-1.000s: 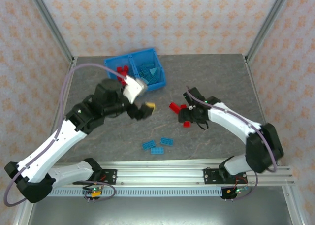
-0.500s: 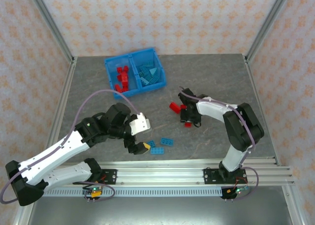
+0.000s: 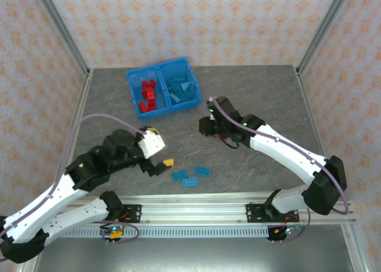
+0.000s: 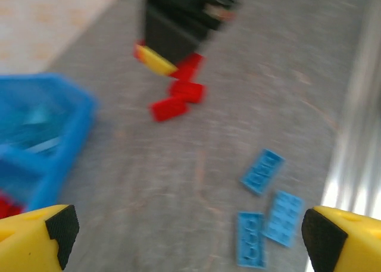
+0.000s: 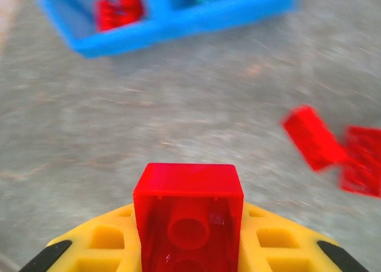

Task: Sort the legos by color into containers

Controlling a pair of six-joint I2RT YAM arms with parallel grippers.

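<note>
Right pincer (image 5: 190, 254) grips one red lego (image 5: 189, 206); three blue legos (image 4: 262, 171) lie loose.

1. Blue bin (image 3: 158, 67): red legos (image 3: 147, 97) in its left compartment, light blue legos (image 3: 180, 88) in its right
2. Three light blue plates (image 3: 190, 175) lie flat, well in front of the bin
3. Red brick (image 5: 189, 209), hollow underside showing, clamped in the right gripper (image 3: 205, 126); two loose red bricks (image 5: 312, 138) lie before the bin

The red lego (image 5: 188, 215) is glossy plastic, the bin (image 5: 178, 31) smooth plastic, the table (image 3: 250, 87) matt.
</note>
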